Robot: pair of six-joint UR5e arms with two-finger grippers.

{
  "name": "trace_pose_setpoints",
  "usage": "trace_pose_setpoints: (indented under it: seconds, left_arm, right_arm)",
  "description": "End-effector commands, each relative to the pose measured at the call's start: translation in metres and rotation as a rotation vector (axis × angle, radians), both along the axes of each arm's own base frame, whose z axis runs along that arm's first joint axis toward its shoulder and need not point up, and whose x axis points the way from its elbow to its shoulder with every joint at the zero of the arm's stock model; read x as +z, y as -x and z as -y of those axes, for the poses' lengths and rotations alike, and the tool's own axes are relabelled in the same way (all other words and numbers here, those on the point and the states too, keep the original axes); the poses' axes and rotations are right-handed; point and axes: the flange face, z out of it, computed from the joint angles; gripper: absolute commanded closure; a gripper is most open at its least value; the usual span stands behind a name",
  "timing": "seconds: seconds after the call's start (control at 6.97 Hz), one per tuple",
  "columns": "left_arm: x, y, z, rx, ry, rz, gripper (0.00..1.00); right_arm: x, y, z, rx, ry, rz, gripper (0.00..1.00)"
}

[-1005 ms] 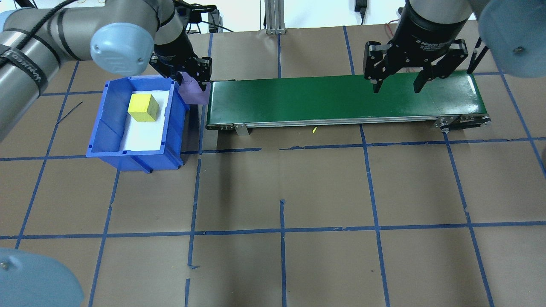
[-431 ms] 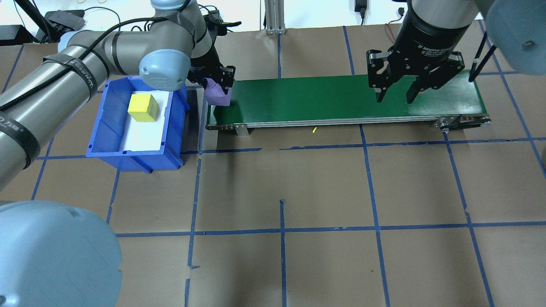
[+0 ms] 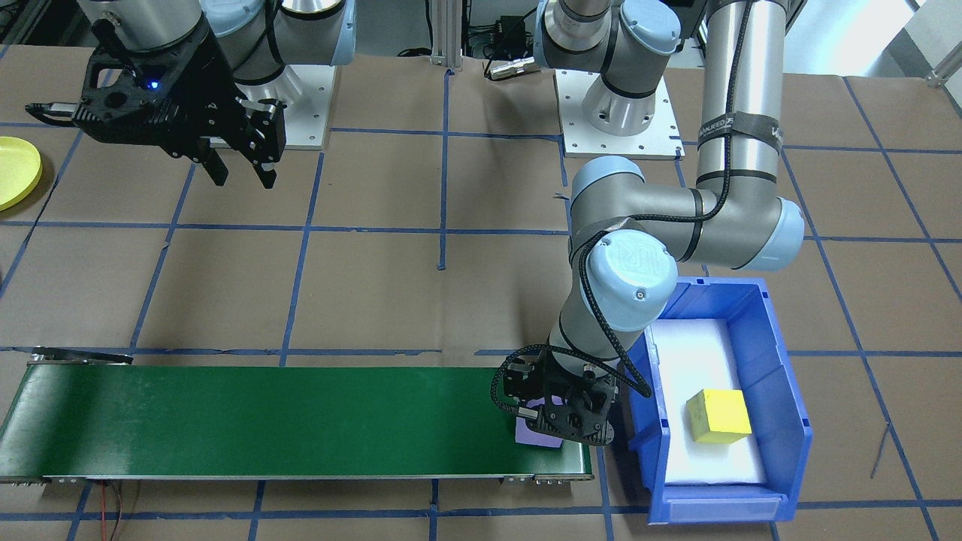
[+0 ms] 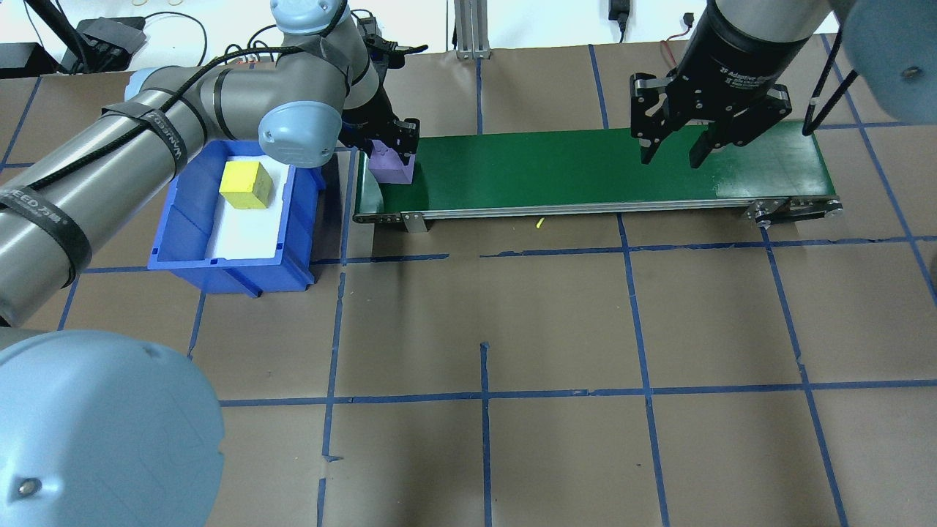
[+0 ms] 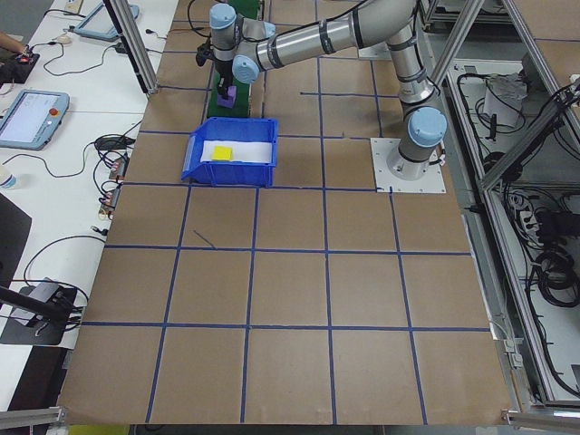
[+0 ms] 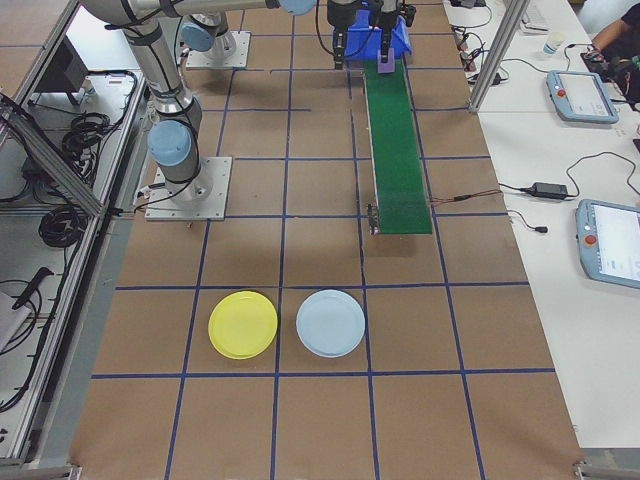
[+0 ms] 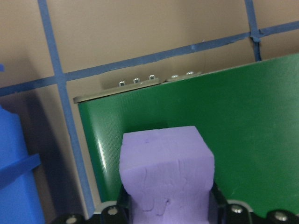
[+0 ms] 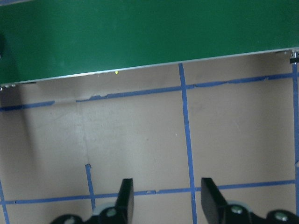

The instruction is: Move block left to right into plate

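In the overhead view we see the left claw (image 4: 392, 150) clamped on the purple block (image 4: 392, 168) over the green conveyor belt (image 4: 585, 170) at its end nearest the blue bin (image 4: 192, 234), while the right claw (image 4: 672, 152) hangs spread above the far end. In the right side view we find the yellow plate (image 6: 243, 324) on the counter (image 6: 300, 420), well apart from the belt, just beside a pale blue plate (image 6: 331, 323).

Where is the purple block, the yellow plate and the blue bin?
purple block (image 7: 166, 175), left wrist view, front face.
yellow plate (image 6: 243, 324), right side view, centre.
blue bin (image 4: 176, 230), overhead view, left wall.
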Motion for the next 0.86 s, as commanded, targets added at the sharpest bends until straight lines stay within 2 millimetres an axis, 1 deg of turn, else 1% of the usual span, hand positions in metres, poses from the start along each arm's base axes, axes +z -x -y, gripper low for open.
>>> trace_pose_setpoints:
  seconds: [0.0, 0.14, 0.29, 0.43, 0.57, 0.72]
  left_arm:
    - [0.017, 0.002, -0.007, 0.027, 0.021, -0.013, 0.0]
    - [0.065, -0.001, -0.022, 0.028, 0.057, -0.009, 0.0]
    - [0.107, -0.022, -0.042, 0.037, 0.019, 0.04, 0.0]
    - [0.108, -0.073, -0.037, 0.112, 0.002, 0.094, 0.0]
    - [0.101, -0.115, -0.029, 0.169, -0.013, 0.1, 0.0]
    - [0.088, -0.152, -0.021, 0.11, -0.036, 0.139, 0.0]
  right_arm:
    - [-0.018, 0.003, 0.006, -0.003, 0.02, 0.004, 0.0]
    - [-0.02, 0.008, 0.009, -0.013, 0.027, 0.008, 0.0]
    - [-0.021, 0.028, 0.014, -0.045, 0.027, 0.015, 0.0]
    - [-0.021, 0.048, 0.021, -0.036, 0.035, 0.077, 0.0]
    - [-0.022, 0.074, 0.029, 0.0, 0.052, 0.131, 0.0]
    - [-0.028, 0.102, 0.039, 0.007, 0.062, 0.169, 0.0]
